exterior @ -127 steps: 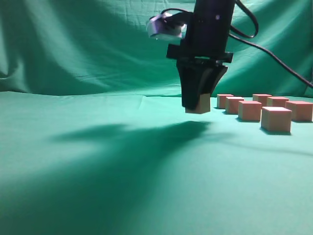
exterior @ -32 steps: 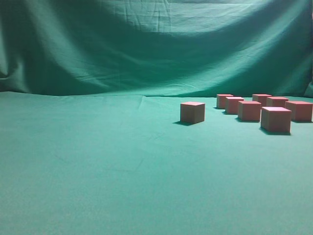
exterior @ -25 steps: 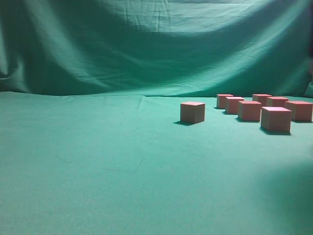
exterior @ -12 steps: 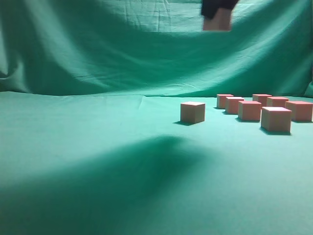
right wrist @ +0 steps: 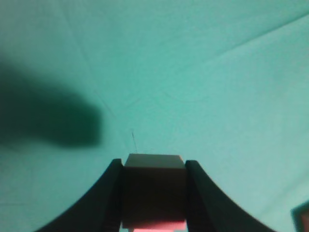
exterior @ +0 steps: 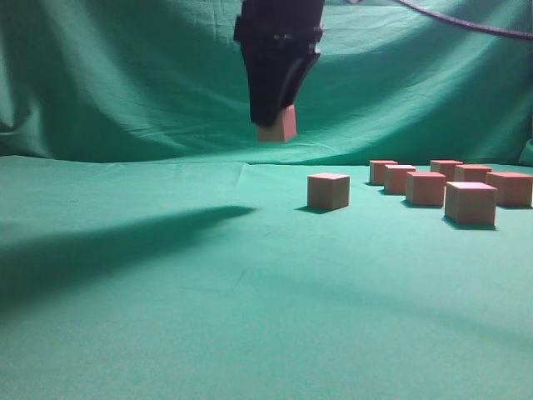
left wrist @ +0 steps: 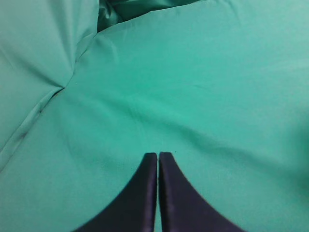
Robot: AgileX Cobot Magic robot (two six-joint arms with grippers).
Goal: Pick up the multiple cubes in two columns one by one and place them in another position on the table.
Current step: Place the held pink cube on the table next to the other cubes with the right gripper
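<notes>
held cube high above table

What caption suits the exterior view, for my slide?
Right gripper carries a cube above the green table, left of eight cubes.

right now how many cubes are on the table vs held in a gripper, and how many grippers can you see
cubes resting on the table: 8, one lone cube plus seven in the two columns
cubes held in the air: 1, the held cube in the right gripper
grippers: 2, the left gripper shows only in its wrist view
total: 9 cubes, 2 grippers
</notes>
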